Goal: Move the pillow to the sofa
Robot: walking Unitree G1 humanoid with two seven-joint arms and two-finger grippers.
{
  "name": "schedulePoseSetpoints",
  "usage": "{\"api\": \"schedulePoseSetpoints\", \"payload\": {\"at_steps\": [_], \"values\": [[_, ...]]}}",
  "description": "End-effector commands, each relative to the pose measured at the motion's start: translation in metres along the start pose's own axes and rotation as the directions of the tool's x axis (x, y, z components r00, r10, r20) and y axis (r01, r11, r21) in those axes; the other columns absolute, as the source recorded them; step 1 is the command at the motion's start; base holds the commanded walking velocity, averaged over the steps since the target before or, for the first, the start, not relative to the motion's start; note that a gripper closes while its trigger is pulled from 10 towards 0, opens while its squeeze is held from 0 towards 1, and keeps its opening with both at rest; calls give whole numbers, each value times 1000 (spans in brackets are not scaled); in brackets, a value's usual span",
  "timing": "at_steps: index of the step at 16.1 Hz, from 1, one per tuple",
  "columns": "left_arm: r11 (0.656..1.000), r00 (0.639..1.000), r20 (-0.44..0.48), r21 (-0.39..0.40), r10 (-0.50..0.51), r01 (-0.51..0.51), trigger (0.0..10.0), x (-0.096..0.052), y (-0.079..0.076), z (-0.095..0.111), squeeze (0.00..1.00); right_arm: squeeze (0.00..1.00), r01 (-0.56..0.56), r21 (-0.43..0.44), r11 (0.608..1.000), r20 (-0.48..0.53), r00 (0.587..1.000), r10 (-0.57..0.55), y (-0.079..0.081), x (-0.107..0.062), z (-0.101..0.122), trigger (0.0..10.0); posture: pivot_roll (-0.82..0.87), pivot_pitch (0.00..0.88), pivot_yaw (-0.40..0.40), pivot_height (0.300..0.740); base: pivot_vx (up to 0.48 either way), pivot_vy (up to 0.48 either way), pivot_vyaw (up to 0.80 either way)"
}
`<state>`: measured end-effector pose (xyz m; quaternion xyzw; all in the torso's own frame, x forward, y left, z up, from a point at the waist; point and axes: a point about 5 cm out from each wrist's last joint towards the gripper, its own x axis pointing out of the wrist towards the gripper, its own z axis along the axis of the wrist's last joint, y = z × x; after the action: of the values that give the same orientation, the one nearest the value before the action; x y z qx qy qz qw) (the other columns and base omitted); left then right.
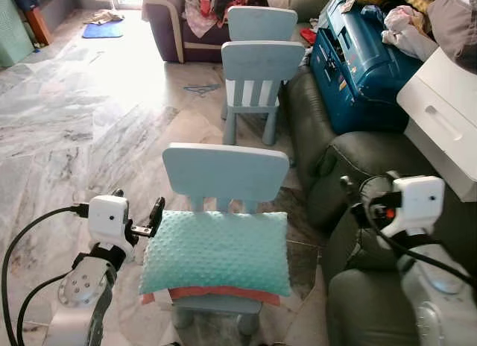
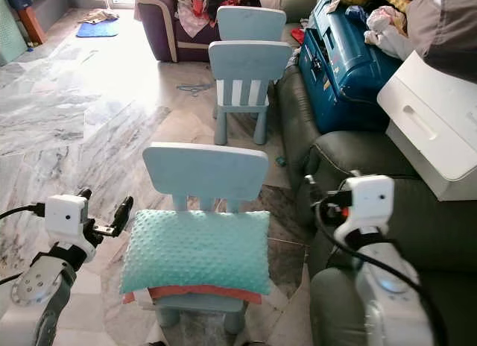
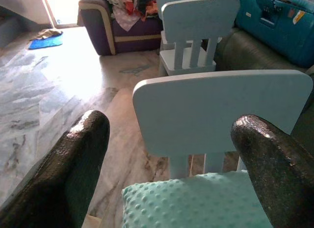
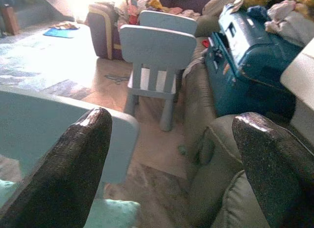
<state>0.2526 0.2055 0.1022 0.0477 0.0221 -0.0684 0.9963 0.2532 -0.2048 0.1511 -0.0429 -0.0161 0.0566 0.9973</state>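
From the head views, the teal bumpy pillow [image 1: 216,250] is sitting on the seat of the nearest little light-blue chair [image 1: 226,169] with something orange [image 1: 223,294] tucked under it, the dark green sofa [image 1: 350,167] is right beside it on the robot's right, and the left hand [image 1: 138,213] hangs just off the pillow's left edge while the right hand [image 1: 347,186] is up over the sofa arm. Left wrist view: fingers [image 3: 73,164] are spread wide apart with nothing between them, framing the chair back and the pillow's top edge. Right wrist view is the same deal, fingers [image 4: 68,164] wide apart and empty, with the chair back on one side, the sofa on the other, and a blue suitcase [image 4: 255,51] further back.
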Motion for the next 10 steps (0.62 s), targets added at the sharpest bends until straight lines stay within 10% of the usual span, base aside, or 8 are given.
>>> {"api": "schedulePoseSetpoints", "payload": {"at_steps": [1, 10], "values": [[1000, 1000, -18, 8, -8, 8, 10000, 1, 0, -2, 0, 0, 7, 11, 1000, -16, 1000, -7, 1, -1, -2, 10000, -124, 104, -32, 740, 0, 0, 0], [1000, 1000, -20, 5, -6, 6, 10000, 1, -1, -3, 0, 0, -29, 45, 999, -17, 999, 30, 14, 6, -4, 10000, -110, 107, -39, 740, 0, 0, 0]]}}
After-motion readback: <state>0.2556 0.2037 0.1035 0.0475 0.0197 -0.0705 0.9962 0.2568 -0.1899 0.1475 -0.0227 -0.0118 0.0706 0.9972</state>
